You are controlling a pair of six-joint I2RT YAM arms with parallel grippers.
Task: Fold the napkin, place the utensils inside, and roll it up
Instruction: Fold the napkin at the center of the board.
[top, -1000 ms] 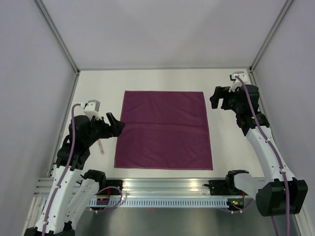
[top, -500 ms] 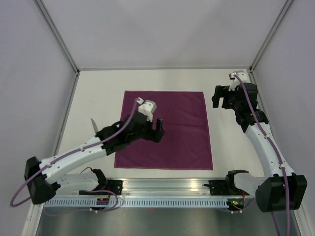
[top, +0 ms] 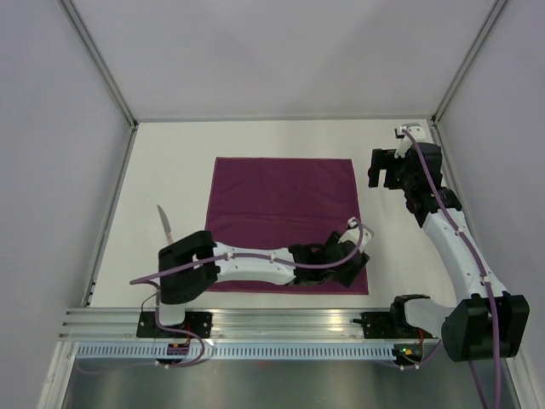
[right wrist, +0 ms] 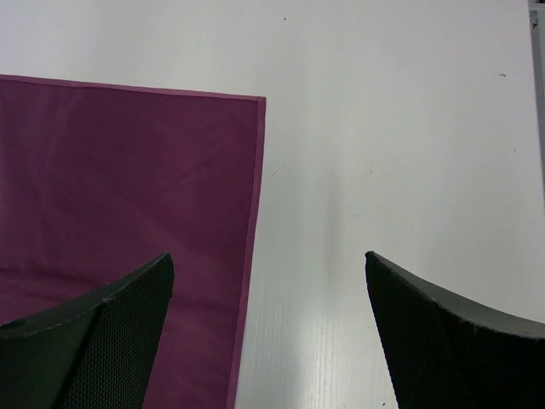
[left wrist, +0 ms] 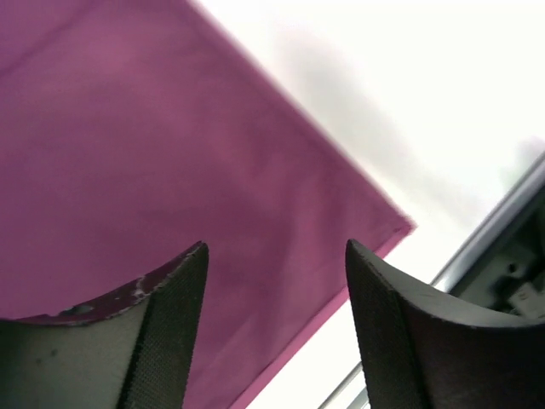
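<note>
A dark plum-purple napkin (top: 285, 204) lies spread flat in the middle of a white table (top: 170, 153). It is a single open square, with a faint crease running across it from left to right.

One slim, pale utensil (top: 164, 223) lies on the bare table to the left of the napkin, clear of the cloth and angled slightly.

The left arm reaches low and far across the table along the near edge of the napkin. The left gripper (top: 349, 258) sits over the cloth's near right corner. In the left wrist view its two dark fingers (left wrist: 174, 307) are spread apart, with nothing between them but purple fabric below. The pointed corner of the cloth shows just ahead of them, and beyond it lie white table and a metal rail (left wrist: 511, 247). The fingertips do not touch the cloth.

The right arm stands along the right side of the table. The right gripper (top: 381, 168) hovers beside the napkin's far right corner, over bare table. In the right wrist view its fingers (right wrist: 102, 341) are held wide apart and grip nothing. The hemmed right edge of the cloth runs down between them, nearer the left finger.
</note>
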